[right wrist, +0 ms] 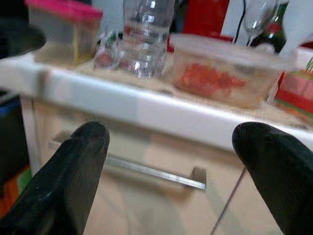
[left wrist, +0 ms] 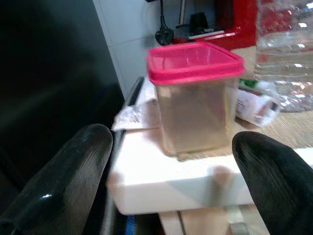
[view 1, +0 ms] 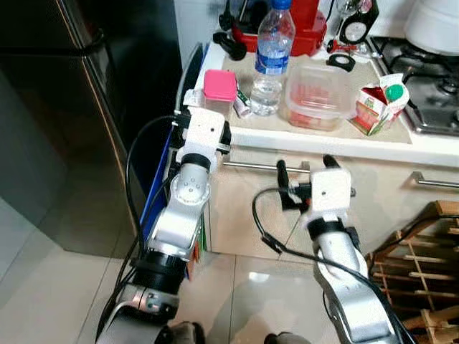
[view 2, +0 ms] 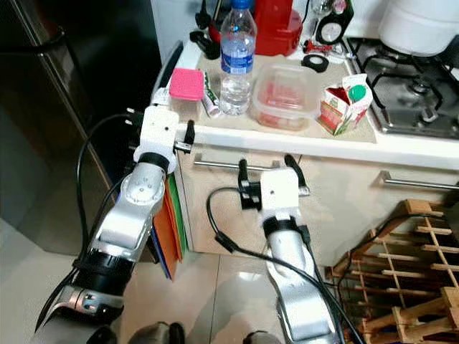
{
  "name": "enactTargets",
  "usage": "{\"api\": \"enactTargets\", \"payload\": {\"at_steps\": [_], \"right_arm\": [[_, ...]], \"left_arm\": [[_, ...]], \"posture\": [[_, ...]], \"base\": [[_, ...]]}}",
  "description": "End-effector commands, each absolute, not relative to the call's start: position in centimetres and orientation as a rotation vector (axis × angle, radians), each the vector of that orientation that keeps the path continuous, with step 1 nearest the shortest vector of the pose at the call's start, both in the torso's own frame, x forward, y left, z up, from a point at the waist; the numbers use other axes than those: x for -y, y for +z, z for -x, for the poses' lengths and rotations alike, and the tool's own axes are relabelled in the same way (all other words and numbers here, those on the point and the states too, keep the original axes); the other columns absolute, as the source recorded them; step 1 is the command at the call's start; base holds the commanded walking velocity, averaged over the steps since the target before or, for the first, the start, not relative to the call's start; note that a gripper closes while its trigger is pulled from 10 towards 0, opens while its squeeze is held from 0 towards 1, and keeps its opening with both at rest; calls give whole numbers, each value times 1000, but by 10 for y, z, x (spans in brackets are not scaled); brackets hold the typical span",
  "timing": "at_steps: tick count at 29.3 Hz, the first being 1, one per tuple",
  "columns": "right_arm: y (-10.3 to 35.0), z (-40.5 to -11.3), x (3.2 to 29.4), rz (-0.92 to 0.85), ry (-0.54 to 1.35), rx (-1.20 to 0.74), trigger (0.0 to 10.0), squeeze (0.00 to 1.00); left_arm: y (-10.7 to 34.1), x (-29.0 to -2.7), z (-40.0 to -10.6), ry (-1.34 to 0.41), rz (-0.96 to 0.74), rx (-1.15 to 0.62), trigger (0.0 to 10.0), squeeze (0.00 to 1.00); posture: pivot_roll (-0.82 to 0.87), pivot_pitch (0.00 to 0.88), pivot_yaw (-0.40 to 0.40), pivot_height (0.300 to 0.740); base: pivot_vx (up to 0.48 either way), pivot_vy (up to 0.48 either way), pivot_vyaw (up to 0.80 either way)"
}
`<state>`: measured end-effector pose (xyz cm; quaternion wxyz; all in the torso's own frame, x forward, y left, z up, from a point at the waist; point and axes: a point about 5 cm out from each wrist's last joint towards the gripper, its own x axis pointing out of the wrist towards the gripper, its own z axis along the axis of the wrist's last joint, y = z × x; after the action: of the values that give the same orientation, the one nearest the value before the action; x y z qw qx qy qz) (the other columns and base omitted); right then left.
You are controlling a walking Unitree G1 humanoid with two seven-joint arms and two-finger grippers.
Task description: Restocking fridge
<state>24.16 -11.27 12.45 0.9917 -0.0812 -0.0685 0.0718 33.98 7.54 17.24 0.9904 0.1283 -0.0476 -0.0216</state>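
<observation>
Standing at the worktop's (view 1: 315, 136) front left corner, a pink-lidded container (view 1: 219, 89) faces the left gripper (left wrist: 171, 161), fingers spread wide and level with the edge; its murky contents show in the left wrist view; beside it stand a blue-labelled water bottle (view 1: 272, 54), writing unreadable, a clear food tub (view 1: 315, 97) and a carton (view 1: 379, 106); lower, before the drawer handle (right wrist: 156, 172), the right gripper (right wrist: 171, 161) is spread too.
</observation>
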Motion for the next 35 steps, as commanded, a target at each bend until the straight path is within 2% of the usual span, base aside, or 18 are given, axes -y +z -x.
{"api": "enactTargets", "payload": {"at_steps": [1, 9, 15, 28, 35], "right_arm": [[126, -239, 109, 146, 188, 161, 10000, 0], [103, -221, 130, 246, 296, 129, 10000, 0], [96, -216, 126, 297, 366, 146, 10000, 0], [101, -217, 111, 237, 342, 186, 10000, 0], [97, -211, 115, 251, 337, 177, 10000, 0]], "left_arm": [[173, -70, -341, -46, -254, 93, 10000, 0], [175, -59, -349, -36, -233, 114, 10000, 0], [182, -61, -354, 20, -225, 150, 10000, 0], [180, -52, -366, 6, -201, 108, 10000, 0], [181, -41, -366, -22, -175, 105, 10000, 0]], "posture": [[-48, 103, 32, 740], [-52, 100, 32, 740], [-47, 96, 40, 740], [-51, 107, 49, 740], [-58, 110, 53, 740]], "base": [[0, 0, 0], [0, 0, 0], [0, 0, 0], [0, 0, 0], [0, 0, 0]]}}
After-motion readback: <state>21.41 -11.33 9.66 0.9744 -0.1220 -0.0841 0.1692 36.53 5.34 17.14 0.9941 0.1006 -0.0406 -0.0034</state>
